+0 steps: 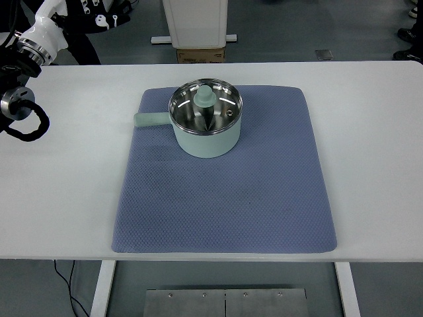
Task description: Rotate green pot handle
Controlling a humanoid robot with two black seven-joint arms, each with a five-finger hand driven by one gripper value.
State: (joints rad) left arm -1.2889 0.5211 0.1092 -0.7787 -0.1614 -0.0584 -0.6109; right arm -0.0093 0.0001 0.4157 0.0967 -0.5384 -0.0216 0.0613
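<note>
A pale green pot [206,135] with a steel lid and a green knob [204,96] stands on the back half of a blue-grey mat [225,191]. Its handle [149,119] points left, level with the mat's left edge. My left hand [99,13] is raised at the picture's top left, beyond the table's far edge and well apart from the pot. Its fingers look spread and hold nothing; the top edge cuts them off in part. The right arm is out of view.
My left arm's joint and a black cable loop [25,122] hang over the table's left edge. A white pedestal [195,23] and a cardboard box [201,55] stand behind the table. Shoes [410,36] show at the top right.
</note>
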